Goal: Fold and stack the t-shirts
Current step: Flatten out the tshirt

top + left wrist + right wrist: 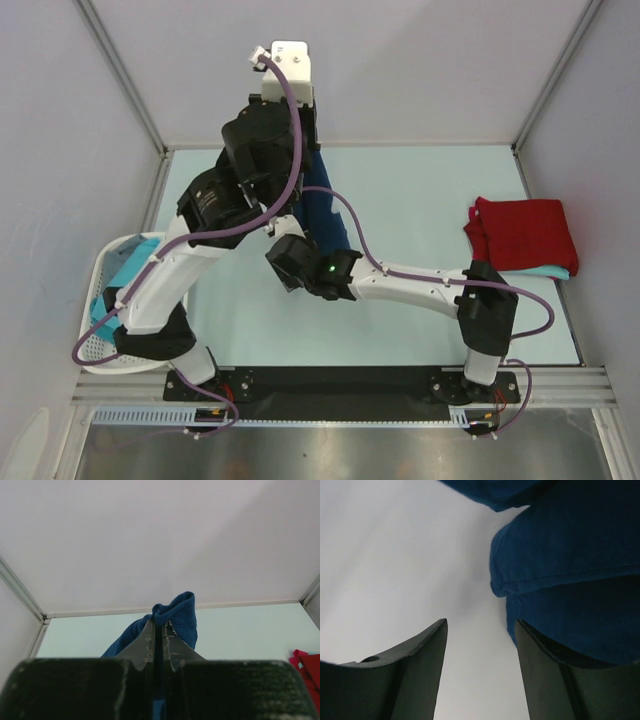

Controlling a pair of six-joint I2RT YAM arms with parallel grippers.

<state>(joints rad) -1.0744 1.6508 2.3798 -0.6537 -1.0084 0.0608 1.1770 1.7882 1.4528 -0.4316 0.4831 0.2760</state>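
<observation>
Basket (pixel 95 345): white, at table's (pixel 430 190) left edge, turquoise t-shirts (pixel 125 268) inside.
Left pincer (pixel 159 626): clamped on bunched navy t-shirt (pixel 180 612), raised above table centre.
Right pincer (pixel 481 625): jaws apart, empty, navy cloth just beside one finger.
Red t-shirt (pixel 525 232): folded, atop folded turquoise t-shirt (pixel 548 271) at table's right edge.

Table (pixel 430 190) layout
Basket (pixel 93 285) at left holds shirts (pixel 128 260); folded stack (pixel 522 235) at right; one shirt (pixel 325 215) hangs between them.

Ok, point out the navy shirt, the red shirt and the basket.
navy shirt (pixel 177 612), left wrist view, bunched top fold.
red shirt (pixel 525 232), top view, middle of the folded cloth.
basket (pixel 97 285), top view, left wall.
</observation>
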